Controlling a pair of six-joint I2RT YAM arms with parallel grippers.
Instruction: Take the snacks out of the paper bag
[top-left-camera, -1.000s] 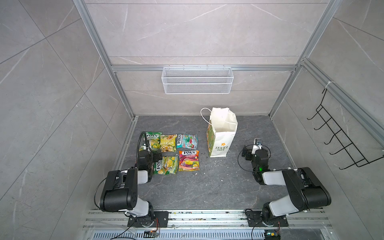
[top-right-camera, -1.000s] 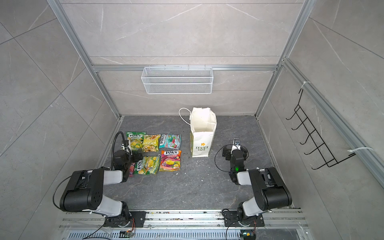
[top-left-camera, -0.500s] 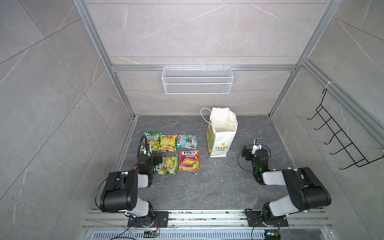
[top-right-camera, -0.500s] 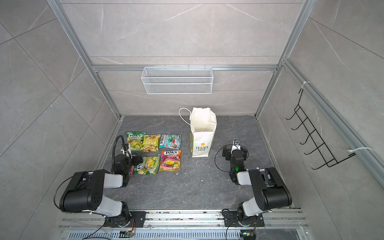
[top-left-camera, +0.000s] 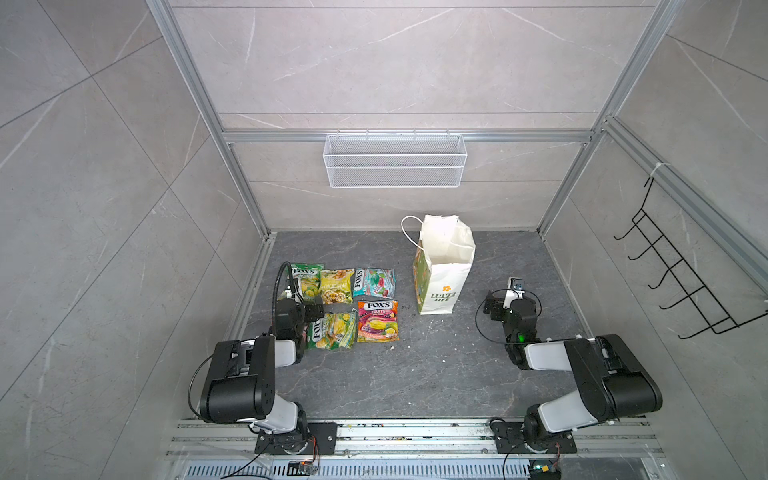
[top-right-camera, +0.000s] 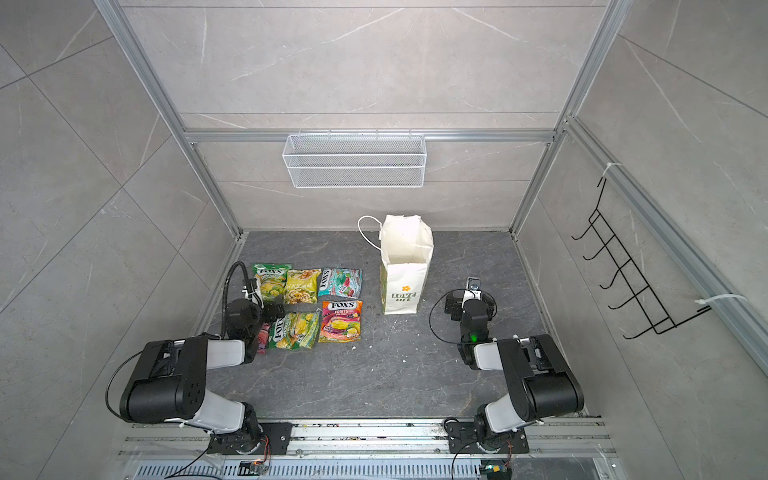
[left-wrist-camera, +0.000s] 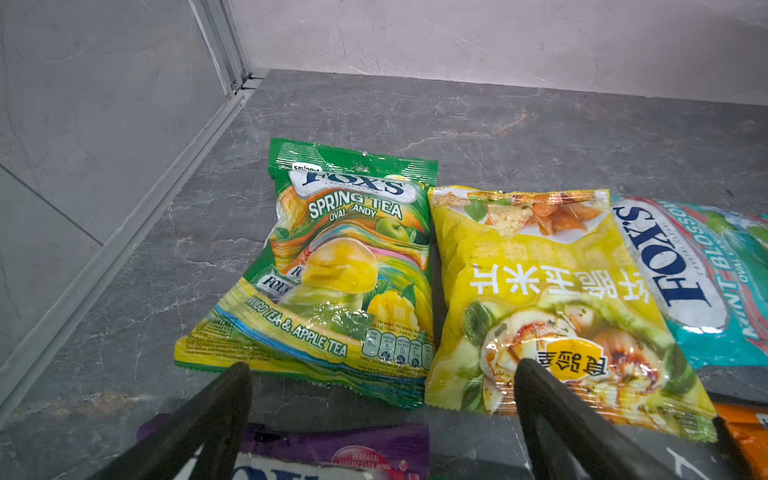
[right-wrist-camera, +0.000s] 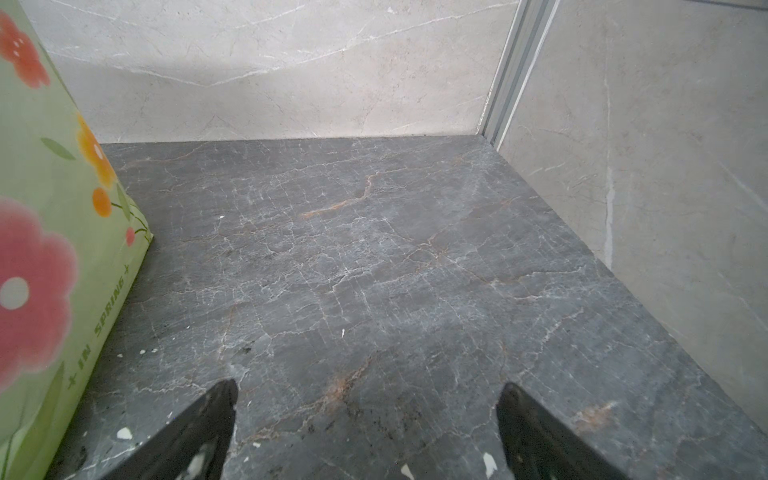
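The right gripper (right-wrist-camera: 368, 392) is held over a dark grey marbled floor (right-wrist-camera: 374, 249). Its two black fingers (right-wrist-camera: 208, 419) are spread wide, with only bare stone showing between them. Near one finger stands the paper bag (right-wrist-camera: 50, 249). Its pale green side is printed with pink, red and orange flowers and the words "IN SPRING" in green. A few white flecks (right-wrist-camera: 124, 433) lie on the floor near the bag's foot. Ahead, two light grey walls (right-wrist-camera: 270, 75) meet at a metal post (right-wrist-camera: 505, 70).

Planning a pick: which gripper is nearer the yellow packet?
Left. The left gripper is at the edge of the yellow packet; the right gripper sits beyond the paper bag.
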